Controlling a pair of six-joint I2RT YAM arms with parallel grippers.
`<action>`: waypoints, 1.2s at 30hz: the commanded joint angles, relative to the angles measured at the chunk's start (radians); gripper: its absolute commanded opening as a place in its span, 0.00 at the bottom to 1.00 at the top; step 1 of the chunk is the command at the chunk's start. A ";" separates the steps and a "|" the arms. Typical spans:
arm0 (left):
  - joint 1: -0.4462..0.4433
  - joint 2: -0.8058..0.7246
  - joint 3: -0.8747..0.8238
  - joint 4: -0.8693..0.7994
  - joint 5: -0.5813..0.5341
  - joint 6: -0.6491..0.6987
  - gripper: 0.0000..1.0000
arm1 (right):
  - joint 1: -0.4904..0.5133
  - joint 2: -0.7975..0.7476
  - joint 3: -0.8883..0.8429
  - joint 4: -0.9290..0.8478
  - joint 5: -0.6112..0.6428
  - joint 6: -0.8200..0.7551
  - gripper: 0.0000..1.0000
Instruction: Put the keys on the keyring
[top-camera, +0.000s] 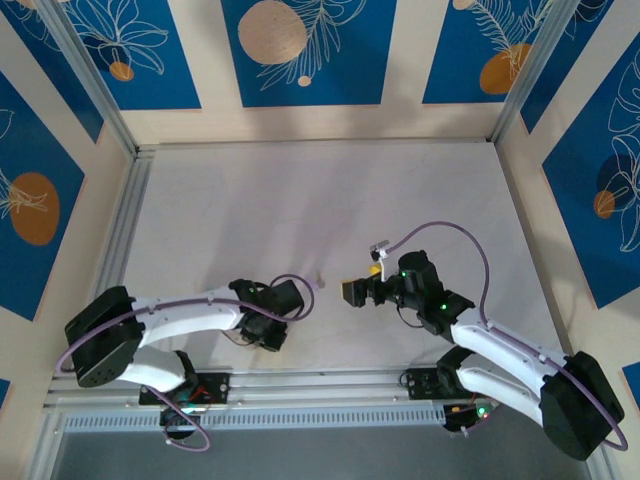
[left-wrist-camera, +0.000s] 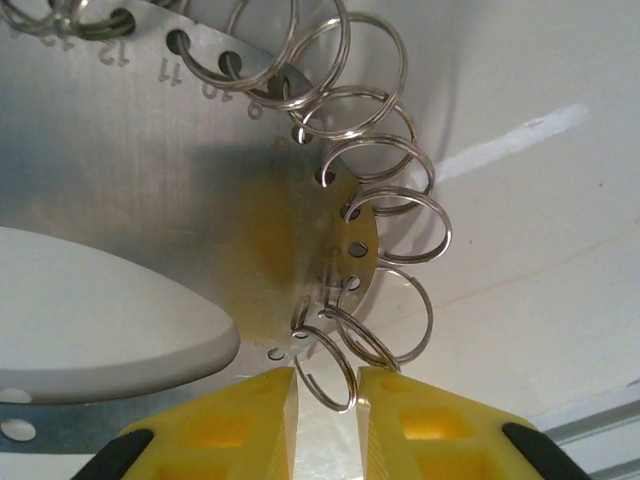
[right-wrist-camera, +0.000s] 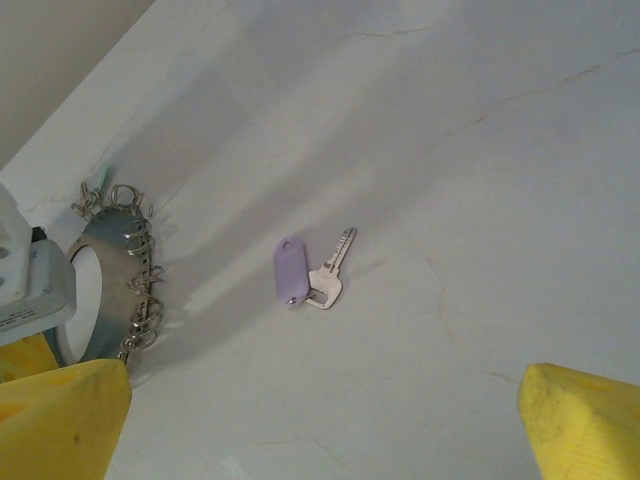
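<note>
A curved metal plate (left-wrist-camera: 150, 190) with numbered holes carries several split rings. The lowest keyring (left-wrist-camera: 335, 365) hangs between the yellow fingers of my left gripper (left-wrist-camera: 327, 405), and both pads are still open around it. The same plate (right-wrist-camera: 105, 265) stands at the left of the right wrist view. A silver key (right-wrist-camera: 330, 272) joined to a lilac tag (right-wrist-camera: 288, 270) lies flat on the table, well ahead of my right gripper (right-wrist-camera: 325, 430), which is open wide and empty. From above, the key (top-camera: 320, 283) is a pale speck between the left gripper (top-camera: 298, 298) and the right gripper (top-camera: 358, 285).
The white table (top-camera: 300, 200) is walled by aluminium rails (top-camera: 120, 230) and blue patterned panels. A white part of the left arm (right-wrist-camera: 25, 285) sits beside the plate. Both arm bases (top-camera: 190, 385) stand at the near edge.
</note>
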 joint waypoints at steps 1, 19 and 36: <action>0.009 0.020 -0.011 0.006 -0.011 0.018 0.21 | 0.008 -0.032 -0.015 -0.002 0.014 0.008 0.99; 0.008 0.011 0.008 -0.066 -0.088 0.021 0.10 | 0.008 -0.053 -0.031 0.009 0.026 0.009 0.99; -0.025 0.055 0.017 -0.109 -0.182 -0.013 0.19 | 0.009 -0.075 -0.037 0.009 0.026 0.002 0.99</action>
